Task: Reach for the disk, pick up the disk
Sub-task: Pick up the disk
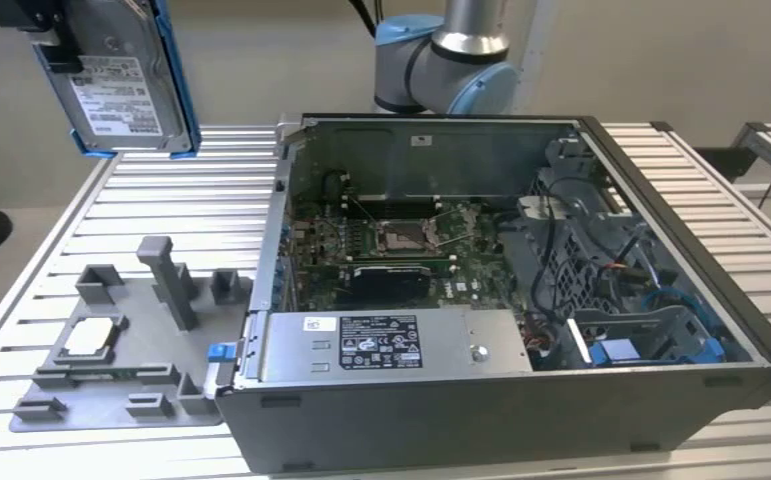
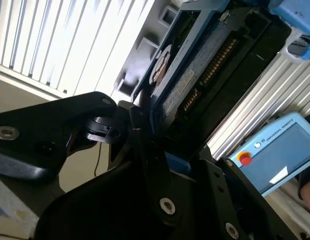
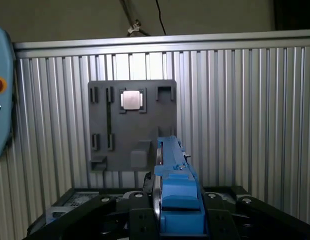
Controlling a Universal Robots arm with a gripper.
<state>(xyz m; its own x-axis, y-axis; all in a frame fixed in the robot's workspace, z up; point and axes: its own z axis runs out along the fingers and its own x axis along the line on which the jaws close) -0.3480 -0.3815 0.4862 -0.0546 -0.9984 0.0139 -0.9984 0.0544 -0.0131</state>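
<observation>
The disk is already off the table and hangs high above the grey fixture plate, with its white label turned to the exterior camera and its blue rails along the long sides. The gripper grasps it: in the first wrist view the jaws stand clenched on both sides of the blue rail, and the disk is seen on edge over one corner of the plate. On the plate lies the small square chip, well apart from the disk. The open computer case stands just beside the plate, on the exterior view's right. The pick-up seems to me almost complete. To do this step well, I think the squeeze must be firm and even on the two plastic rails, because they are smooth and the disk looks heavy for such a narrow hold. A calm, upright carriage above the plate's posts would avoid a swing or a slip.
</observation>
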